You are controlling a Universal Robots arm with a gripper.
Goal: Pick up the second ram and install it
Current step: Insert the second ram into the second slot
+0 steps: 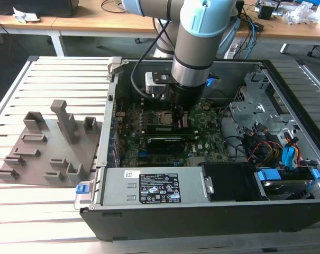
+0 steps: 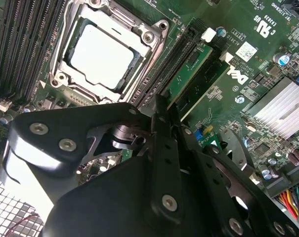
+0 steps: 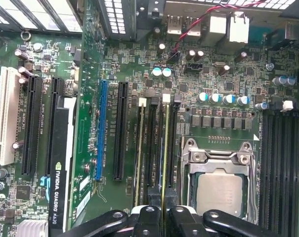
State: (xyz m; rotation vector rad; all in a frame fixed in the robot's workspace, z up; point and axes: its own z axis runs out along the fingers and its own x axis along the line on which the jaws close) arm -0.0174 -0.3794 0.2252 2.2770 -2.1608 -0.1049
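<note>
The second ram (image 3: 164, 148) stands on edge in a slot beside the square CPU socket (image 3: 221, 190). My gripper (image 3: 163, 217) is shut on its near end, with one black finger (image 3: 148, 217) on each side. In the second wrist view the same green stick (image 2: 189, 69) runs from the gripper (image 2: 161, 116) along the socket (image 2: 102, 54). Another ram stick (image 3: 139, 148) sits in a slot two rows farther from the socket. In the exterior view the gripper (image 1: 179, 114) reaches down into the open case (image 1: 244, 211) just to the right of the socket (image 1: 158, 117).
A black graphics card (image 1: 167, 142) lies in a slot toward the case's front. The power supply (image 1: 149, 188) and drive cables (image 1: 286, 153) fill the front and right. A grey fixture tray (image 1: 43, 148) rests on the slatted table at the exterior view's left. A finned heatsink (image 2: 280, 106) is nearby.
</note>
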